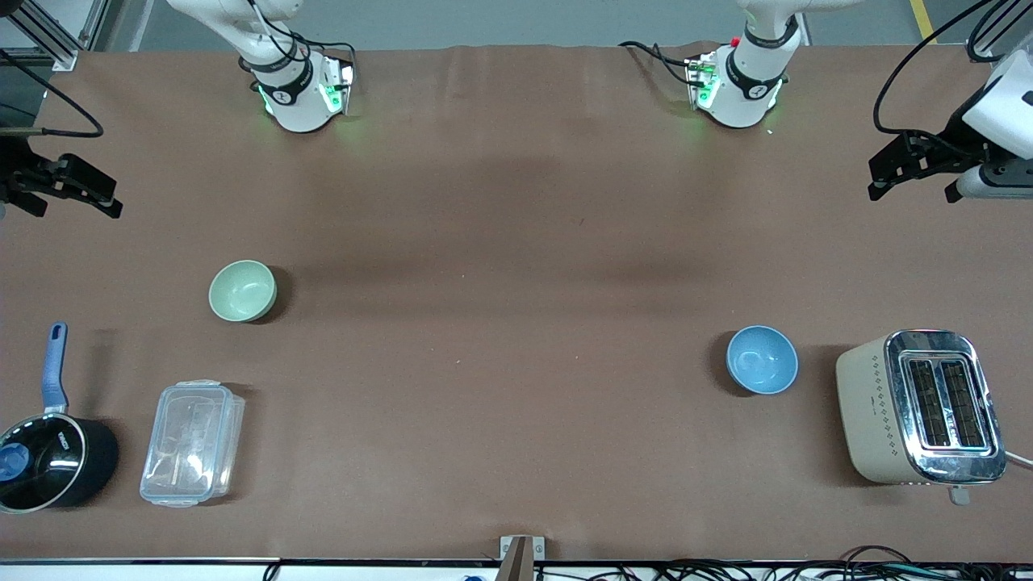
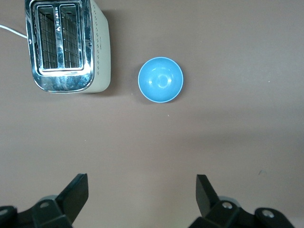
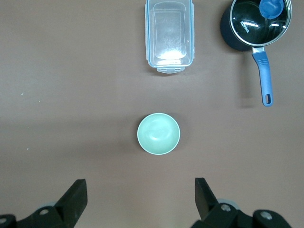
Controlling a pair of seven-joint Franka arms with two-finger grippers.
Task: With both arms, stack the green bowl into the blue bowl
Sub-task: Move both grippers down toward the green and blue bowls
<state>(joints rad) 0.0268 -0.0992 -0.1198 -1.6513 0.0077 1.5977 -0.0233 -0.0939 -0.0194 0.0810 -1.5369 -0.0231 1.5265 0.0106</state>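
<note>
Brown cloth covers your table (image 1: 516,202) from edge to edge. Nearest the front camera sit the pot (image 1: 48,460), the clear box (image 1: 192,444) beside it, and, toward the left arm's end, the toaster (image 1: 920,407).

A little farther back you find the blue bowl (image 1: 762,360) just beside the toaster, upright and empty. Farther still, toward the right arm's end, stands the green bowl (image 1: 242,290), well apart from the blue one.

Your left gripper (image 1: 908,171) hangs high over the table at its own end, and the right gripper (image 1: 69,190) does the same at the other end; both arms wait.

From the front you cannot judge the fingers well. Each wrist view settles it: the left fingers (image 2: 76,192) stand wide apart with nothing between them, over bare cloth near the blue bowl (image 2: 160,80) and toaster (image 2: 66,45). The right fingers (image 3: 76,197) are equally spread and hold nothing, with the green bowl (image 3: 158,133), box (image 3: 169,35) and pot (image 3: 254,23) in sight.
</note>
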